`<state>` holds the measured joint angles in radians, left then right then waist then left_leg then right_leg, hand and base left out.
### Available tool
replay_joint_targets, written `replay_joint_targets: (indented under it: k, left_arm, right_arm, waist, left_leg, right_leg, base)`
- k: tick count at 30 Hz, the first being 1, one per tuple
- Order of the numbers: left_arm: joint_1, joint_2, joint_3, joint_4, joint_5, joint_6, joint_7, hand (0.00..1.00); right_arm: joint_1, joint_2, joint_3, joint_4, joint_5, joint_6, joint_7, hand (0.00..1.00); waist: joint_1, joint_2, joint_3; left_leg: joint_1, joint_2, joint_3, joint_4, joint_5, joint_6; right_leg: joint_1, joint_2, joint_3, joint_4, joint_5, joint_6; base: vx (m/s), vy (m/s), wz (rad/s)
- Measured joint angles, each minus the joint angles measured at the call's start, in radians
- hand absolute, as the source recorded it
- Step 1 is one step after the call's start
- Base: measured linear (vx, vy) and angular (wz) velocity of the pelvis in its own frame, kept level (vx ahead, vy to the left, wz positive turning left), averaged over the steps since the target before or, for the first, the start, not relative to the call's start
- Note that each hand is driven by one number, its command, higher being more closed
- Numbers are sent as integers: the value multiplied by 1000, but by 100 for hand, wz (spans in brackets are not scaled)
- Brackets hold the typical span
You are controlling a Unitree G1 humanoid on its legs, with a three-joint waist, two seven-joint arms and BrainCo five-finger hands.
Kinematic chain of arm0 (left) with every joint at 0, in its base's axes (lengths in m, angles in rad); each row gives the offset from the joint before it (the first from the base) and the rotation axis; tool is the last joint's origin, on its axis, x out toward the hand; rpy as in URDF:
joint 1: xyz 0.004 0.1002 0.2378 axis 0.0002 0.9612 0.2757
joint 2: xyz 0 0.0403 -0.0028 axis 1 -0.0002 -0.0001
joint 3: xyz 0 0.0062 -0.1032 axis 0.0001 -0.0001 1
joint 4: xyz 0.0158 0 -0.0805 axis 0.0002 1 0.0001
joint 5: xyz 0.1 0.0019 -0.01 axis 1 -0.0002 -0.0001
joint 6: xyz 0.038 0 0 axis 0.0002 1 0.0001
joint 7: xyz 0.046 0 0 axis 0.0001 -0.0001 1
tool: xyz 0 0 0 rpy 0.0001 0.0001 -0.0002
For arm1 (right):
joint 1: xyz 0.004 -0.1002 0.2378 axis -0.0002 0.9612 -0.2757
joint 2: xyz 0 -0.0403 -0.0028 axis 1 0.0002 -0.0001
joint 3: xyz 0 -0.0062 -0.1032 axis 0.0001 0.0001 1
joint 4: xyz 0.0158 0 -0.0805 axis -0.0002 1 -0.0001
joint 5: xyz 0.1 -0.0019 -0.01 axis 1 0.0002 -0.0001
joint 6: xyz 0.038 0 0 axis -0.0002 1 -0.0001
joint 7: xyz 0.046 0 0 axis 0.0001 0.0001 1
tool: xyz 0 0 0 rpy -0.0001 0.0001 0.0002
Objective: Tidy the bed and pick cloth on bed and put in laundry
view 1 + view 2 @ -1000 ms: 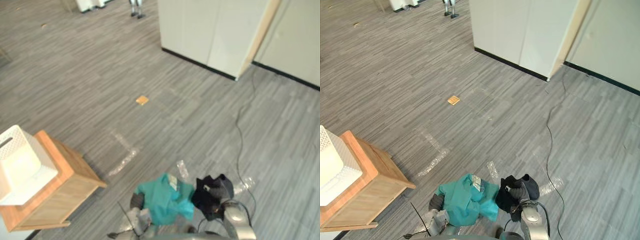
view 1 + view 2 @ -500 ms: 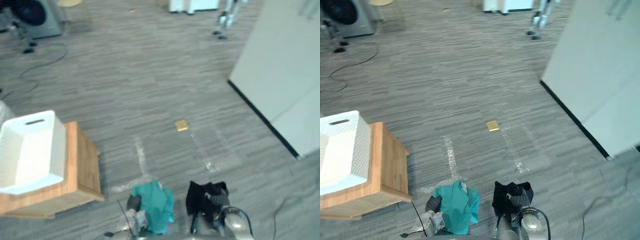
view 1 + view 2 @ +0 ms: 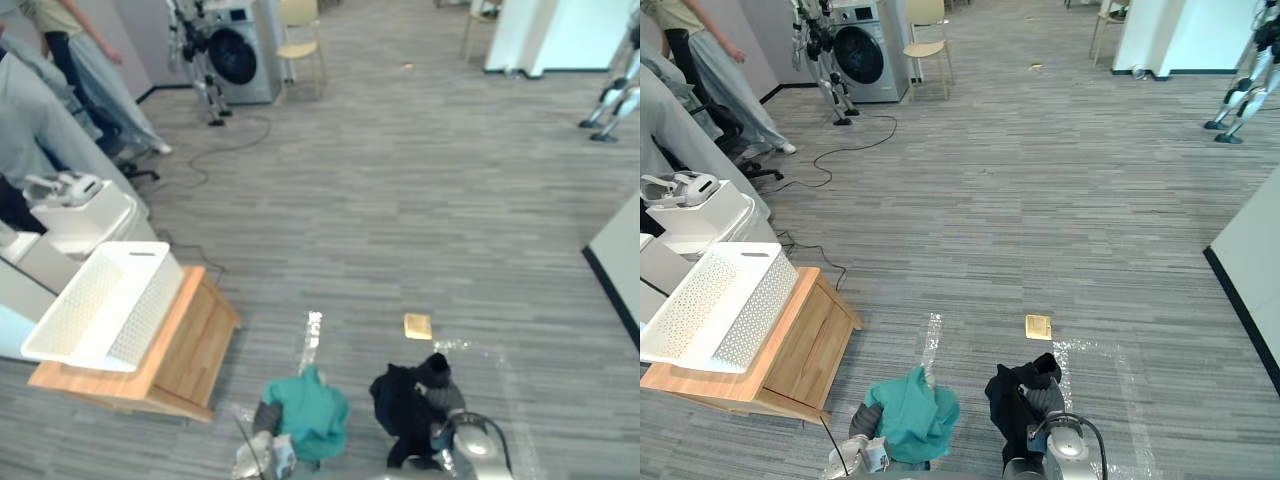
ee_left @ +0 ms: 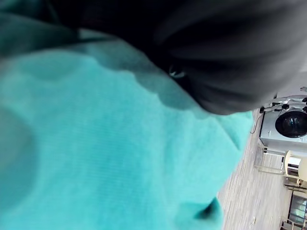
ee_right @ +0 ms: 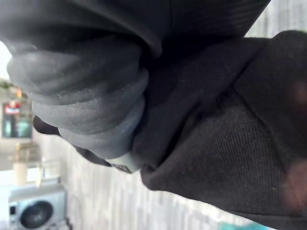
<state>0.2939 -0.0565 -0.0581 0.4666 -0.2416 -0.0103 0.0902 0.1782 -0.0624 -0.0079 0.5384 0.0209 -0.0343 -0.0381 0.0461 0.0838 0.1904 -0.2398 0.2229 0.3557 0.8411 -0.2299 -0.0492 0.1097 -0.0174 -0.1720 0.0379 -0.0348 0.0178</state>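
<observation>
Carry step, by the look of it. Teal cloth [image 3: 308, 412] hangs on your left robot hand [image 3: 861, 422] and black cloth [image 3: 400, 412] on your right robot hand [image 3: 446, 397], both low in front over the floor. Both grips are closed on their cloth. Basket [image 3: 140, 310] sits on the bench [image 3: 195, 342], well apart to your left. Next, probably: turn left, close in, drop both in.
</observation>
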Motion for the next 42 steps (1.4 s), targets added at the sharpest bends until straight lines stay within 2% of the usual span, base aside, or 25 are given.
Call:
replay_joint_targets:
  k: [5, 6, 7, 8, 10, 11, 12, 13, 14, 17, 18, 20, 22, 23, 24, 25, 26, 27, 30, 32, 34, 36, 37, 38, 42]
  left_arm:
    - [-11, -1, -15, 0, 40, 6, -18, 100]
    - [-8, -9, -16, 3, 52, 8, -22, 100]
    - [-8, -10, -19, 13, 59, 13, -24, 100]
    - [-11, -10, -20, 15, 61, 17, -24, 100]
    - [-14, -10, -19, 16, 69, 27, -24, 100]
    - [-14, -10, -20, 16, 77, 27, -24, 100]
    - [-12, -11, -19, 18, 79, 27, -23, 100]
    - [-14, 1, -20, 28, 81, 28, -22, 100]
    - [-18, 7, -26, 46, 91, 28, -21, 100]
    - [-11, 28, -38, 54, 99, 26, -21, 100]
    - [-11, 35, -41, 54, 99, 26, -20, 100]
    - [-12, 56, -45, 53, 99, 25, -20, 100]
    - [-10, 62, -45, 57, 101, 24, -20, 100]
    - [-13, 66, -45, 56, 110, 23, -21, 100]
    - [-13, 69, -45, 56, 111, 23, -21, 100]
    - [-18, 85, -47, 65, 123, 23, -23, 100]
    - [-46, 55, -47, 94, 134, 26, -22, 100]
    - [-44, 39, -44, 92, 136, 23, -22, 100]
    - [-55, -2, -20, 91, 138, 22, -26, 100]
    - [-52, 0, -16, 89, 137, 21, -24, 100]
    - [-50, 6, -17, 79, 138, 9, -24, 100]
    - [-50, 4, -18, 80, 138, 6, -25, 100]
    - [-51, 5, -18, 83, 140, 6, -25, 100]
    - [-51, 6, -20, 83, 140, 6, -25, 100]
    - [-83, 75, -79, 84, 143, 6, -26, 100]
  right_arm:
    - [-22, -4, 2, 40, -17, 1, -3, 100]
    - [-24, -4, 5, 41, -24, 1, -4, 100]
    - [-22, -4, 4, 50, -26, 1, -5, 100]
    - [-23, -4, 4, 65, -28, 1, -5, 100]
    - [-18, 3, 5, 88, -32, 2, -3, 100]
    - [-14, 7, 5, 88, -32, 2, -3, 100]
    - [-10, 10, 5, 91, -33, 2, -1, 100]
    - [-9, 26, 7, 100, -36, 2, 1, 100]
    - [-7, 35, 9, 94, -45, 1, 5, 100]
    - [-5, 34, 9, 56, -53, -8, 5, 100]
    - [-7, 35, 8, 48, -53, -10, 5, 100]
    - [-13, 39, 13, 29, -53, -26, 5, 100]
    - [-28, 44, 18, 30, -52, -28, 7, 100]
    - [-23, 47, 16, 33, -50, -30, 6, 100]
    - [-20, 49, 15, 33, -50, -30, 6, 100]
    - [5, 58, 0, 28, -48, -30, 1, 100]
    - [6, 35, -13, 31, -45, -21, -4, 100]
    - [5, 26, -14, 29, -35, -21, -5, 100]
    - [37, 24, -8, -77, -19, -23, -5, 100]
    - [36, 38, -4, -101, -14, -32, -7, 100]
    - [18, 51, -18, -73, -9, -38, -7, 100]
    - [7, 50, -36, -39, -10, -36, -7, 100]
    - [4, 43, -47, -11, -10, -32, -6, 100]
    - [5, 41, -52, -5, -11, -30, -6, 100]
    - [25, 65, -57, -4, -14, -26, -4, 100]
  waist:
    - [-2, -20, 11]
    - [-4, -21, 11]
    - [-8, -16, 8]
    - [-6, -17, 6]
    - [-8, -30, -10]
    - [-11, -33, -10]
    - [-17, -46, -10]
    - [-40, -64, -6]
    - [-57, -58, 4]
    - [-64, -45, 15]
    - [-65, -48, 16]
    - [-73, -47, 17]
    - [-75, -40, 20]
    - [-81, -65, 6]
    - [-83, -69, 4]
    - [-94, -103, 4]
    - [-83, -45, 14]
    - [-80, -27, 16]
    - [-90, 7, 46]
    - [-84, -10, 49]
    - [-85, -38, 46]
    - [-87, -36, 44]
    - [-85, -28, 39]
    - [-85, -27, 38]
    - [-97, -97, 13]
  left_leg:
    - [15, -64, 338, -415, 25, 44]
    - [40, -63, 426, -464, 45, 77]
    - [70, -63, 466, -481, 41, 158]
    - [83, -80, 463, -490, 19, 227]
    - [137, -174, 408, -566, 2, 237]
    - [157, -197, 381, -593, 2, 238]
    - [191, -230, 345, -626, 3, 238]
    - [254, -271, 252, -665, 2, 239]
    - [319, -276, 170, -682, 2, 239]
    - [413, -276, 28, -683, 3, 238]
    - [430, -276, -3, -682, 2, 234]
    - [466, -266, -121, -668, -28, 163]
    - [484, -244, -190, -651, -64, 99]
    - [484, -246, -243, -641, -81, 71]
    - [484, -249, -251, -640, -83, 68]
    - [495, -267, -317, -610, -117, 38]
    - [485, -230, -336, -550, -136, 34]
    - [468, -203, -337, -496, -136, 34]
    - [283, -70, -270, -10, -48, -72]
    - [199, -7, -170, 119, -57, -53]
    - [145, 10, -29, -49, -82, -10]
    - [142, -18, -14, -319, -68, -27]
    - [147, -35, -28, -527, 78, -9]
    - [159, -48, -23, -555, 133, 13]
    - [178, -139, -7, -601, 133, 34]
  right_leg:
    - [85, -12, -175, -43, -54, 36]
    - [110, -16, -212, -41, -82, 64]
    - [143, -19, -243, -30, -117, 100]
    - [153, -30, -258, -2, -138, 122]
    - [89, -123, -279, 272, -190, 185]
    - [50, -156, -274, 406, -184, 186]
    - [-13, -202, -253, 594, -143, 180]
    - [-112, -236, -176, 890, -94, 127]
    - [-173, -229, -125, 1055, -106, 108]
    - [-273, -248, -112, 1143, -134, 69]
    - [-302, -250, -108, 1131, -142, 69]
    - [-402, -224, -53, 976, -180, 78]
    - [-439, -114, 76, 635, -174, 78]
    - [-420, -45, 221, 306, -66, 73]
    - [-418, -41, 240, 275, -41, 79]
    - [-413, -41, 340, 224, 125, 122]
    - [-406, -17, 295, 293, 64, 101]
    - [-393, -23, 268, 300, 40, 92]
    - [-233, -13, 151, 249, -35, 47]
    - [-140, -20, 131, 182, -43, 38]
    - [-57, -69, 108, 99, -37, 43]
    - [-38, -91, 107, 74, -25, 66]
    - [-24, -99, 117, 58, -23, 89]
    - [-22, -103, 126, 56, -27, 99]
    - [-5, -181, 111, 16, -15, 128]
  base:
    - [379, -59, 105]
    - [392, 17, 93]
    - [405, 46, 90]
    - [437, 128, 81]
    - [460, 219, 82]
    - [509, 228, 93]
    - [558, 173, 146]
    - [691, 123, 205]
    - [573, 29, 201]
    - [486, -86, 169]
    - [507, -185, 190]
    - [392, -179, 163]
    - [416, -273, 126]
    - [391, -266, 122]
    - [475, -343, 165]
    - [388, -272, 140]
    - [541, -384, 139]
    - [378, -268, 110]
    - [348, -252, 95]
    - [274, -149, 49]
    - [215, -74, 24]
    - [224, 52, -13]
    - [333, 160, -37]
    - [357, 180, -20]
    - [233, 160, 4]
